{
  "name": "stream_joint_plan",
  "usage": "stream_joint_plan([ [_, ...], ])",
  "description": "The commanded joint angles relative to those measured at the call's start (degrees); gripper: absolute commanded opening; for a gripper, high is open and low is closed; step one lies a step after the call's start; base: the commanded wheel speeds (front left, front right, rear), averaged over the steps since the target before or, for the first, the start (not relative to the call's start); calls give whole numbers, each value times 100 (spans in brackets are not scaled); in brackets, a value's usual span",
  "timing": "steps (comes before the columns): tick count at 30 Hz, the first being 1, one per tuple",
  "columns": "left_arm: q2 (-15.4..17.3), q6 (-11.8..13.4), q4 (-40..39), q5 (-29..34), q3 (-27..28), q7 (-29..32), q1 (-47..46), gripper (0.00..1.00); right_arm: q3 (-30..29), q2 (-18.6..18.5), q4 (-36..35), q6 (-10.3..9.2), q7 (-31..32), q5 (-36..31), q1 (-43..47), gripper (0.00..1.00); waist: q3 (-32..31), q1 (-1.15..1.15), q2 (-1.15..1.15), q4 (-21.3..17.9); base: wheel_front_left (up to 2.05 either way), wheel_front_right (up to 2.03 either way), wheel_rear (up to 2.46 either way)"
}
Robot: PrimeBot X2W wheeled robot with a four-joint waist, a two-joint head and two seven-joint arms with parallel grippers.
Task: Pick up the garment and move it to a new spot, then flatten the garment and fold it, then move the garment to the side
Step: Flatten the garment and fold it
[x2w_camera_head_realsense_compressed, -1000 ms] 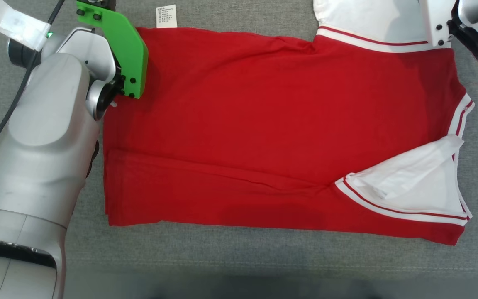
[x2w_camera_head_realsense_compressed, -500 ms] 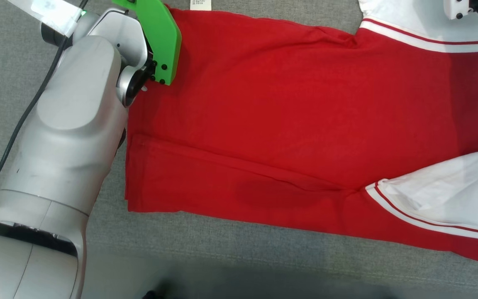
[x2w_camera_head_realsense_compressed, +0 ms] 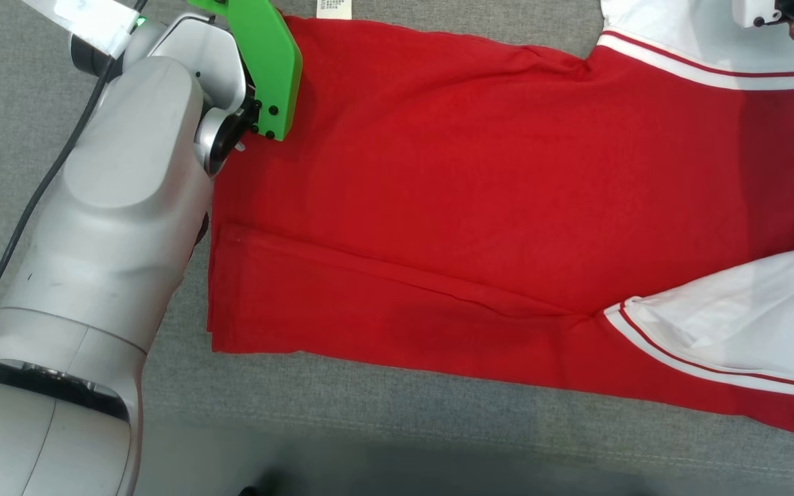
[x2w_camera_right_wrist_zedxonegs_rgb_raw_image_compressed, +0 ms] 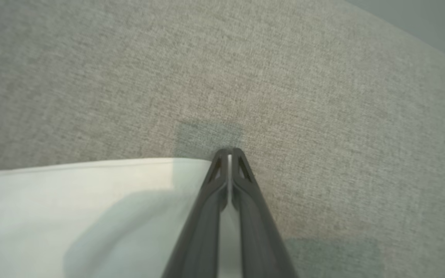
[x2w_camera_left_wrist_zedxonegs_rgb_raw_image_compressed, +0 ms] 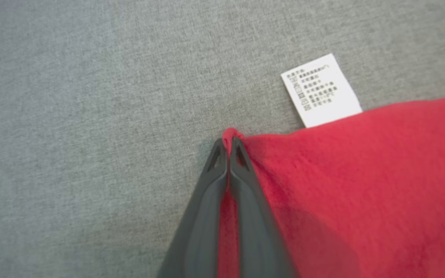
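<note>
The right gripper [x2w_camera_right_wrist_zedxonegs_rgb_raw_image_compressed: 229, 151] has just snapped shut on the white sleeve [x2w_camera_right_wrist_zedxonegs_rgb_raw_image_compressed: 91, 200]; the left gripper [x2w_camera_left_wrist_zedxonegs_rgb_raw_image_compressed: 228, 141] pinches a far corner of the red shirt [x2w_camera_head_realsense_compressed: 480, 207], which lies flat on the grey cloth [x2w_camera_head_realsense_compressed: 438, 427]; with both far corners held, it looks ready for folding; the white tag [x2w_camera_left_wrist_zedxonegs_rgb_raw_image_compressed: 321, 90] has print too small to read.

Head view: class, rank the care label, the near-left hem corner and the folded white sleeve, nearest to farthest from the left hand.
1. Care label: top edge, beside the left hand pinching the shirt corner.
2. Hem corner: lower left.
3. Folded white sleeve: lower right.
</note>
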Motion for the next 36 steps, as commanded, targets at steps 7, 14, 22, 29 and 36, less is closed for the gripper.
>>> stream_joint_plan([
  [7,-70,-60,215,-94,-163,-100,156,0,-134,-134,43,-15,-617,-79,421,0,-109,0,0,-95,0,0,0],
  [14,43,117,240,-44,-87,-598,152,0,-220,62,-262,-12,-1427,268,549,0,-359,0,0,-191,0,0,0],
  [22,131,244,292,-56,-66,-1047,281,0,43,-141,-847,-12,-2122,940,1004,0,-720,0,0,-274,0,0,0],
  [29,178,254,333,-92,-116,-1181,486,0,290,-450,-1237,-12,-2373,1292,1398,0,-1003,0,0,-343,0,0,0],
  [36,246,236,275,-87,-184,-1349,737,0,558,-704,-1743,-12,-2417,1709,1822,0,-1250,0,0,-367,0,0,0],
])
